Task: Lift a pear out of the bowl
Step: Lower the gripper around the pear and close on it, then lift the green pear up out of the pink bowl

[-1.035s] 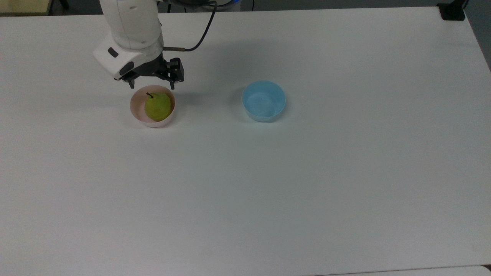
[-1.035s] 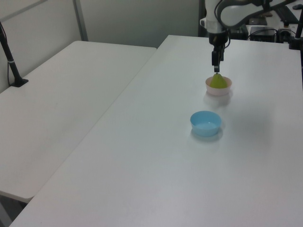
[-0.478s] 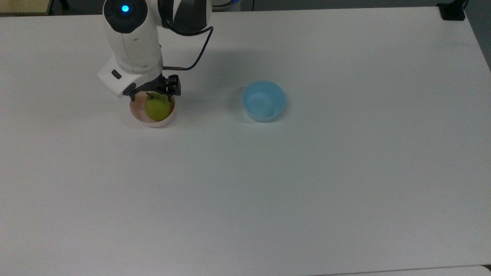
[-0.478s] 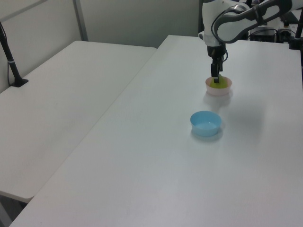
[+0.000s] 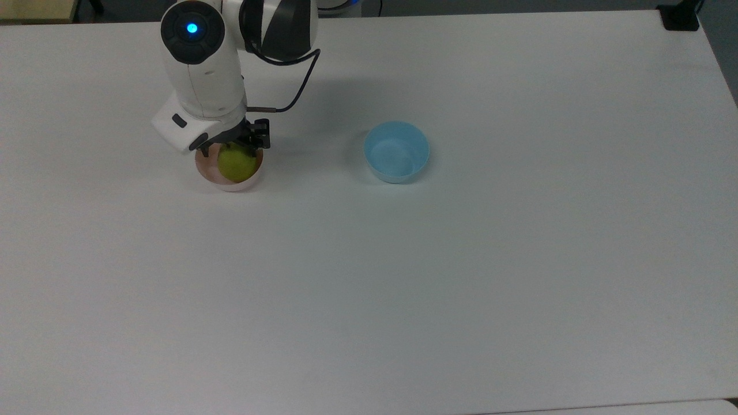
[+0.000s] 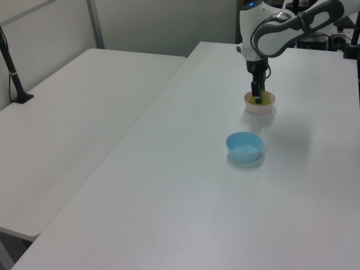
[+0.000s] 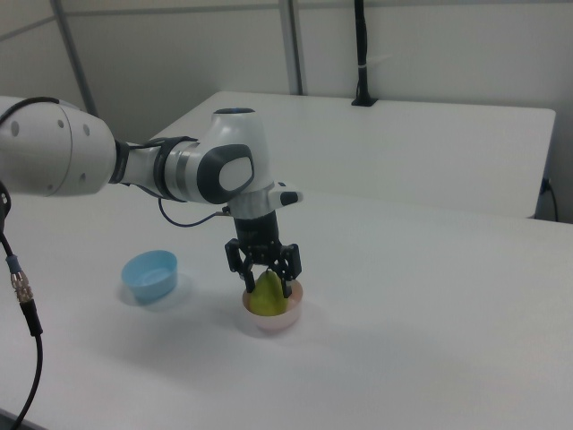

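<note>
Working across the white table [image 5: 461, 259], we find our arm [image 7: 179, 170] lowered over the pink bowl [image 5: 229, 181], claw [image 7: 265, 279] spread wide, its fingers either side of the pear [image 5: 236, 164] sitting inside. We judge the grasp imminent: next, closing gently, then lifting straight up.

Blue bowl: we see a small round light blue plastic bowl [image 5: 396, 151] standing upright and empty, right of centre in the top view.
Table: we see a large white rectangular table [image 5: 403, 276] bearing it.
Second table: in the left view we see another white table [image 6: 73, 112] at the left view's left, just beside the first.
Pole: we see a black pole [image 6: 11, 67] clamped near the second table's far left edge.
</note>
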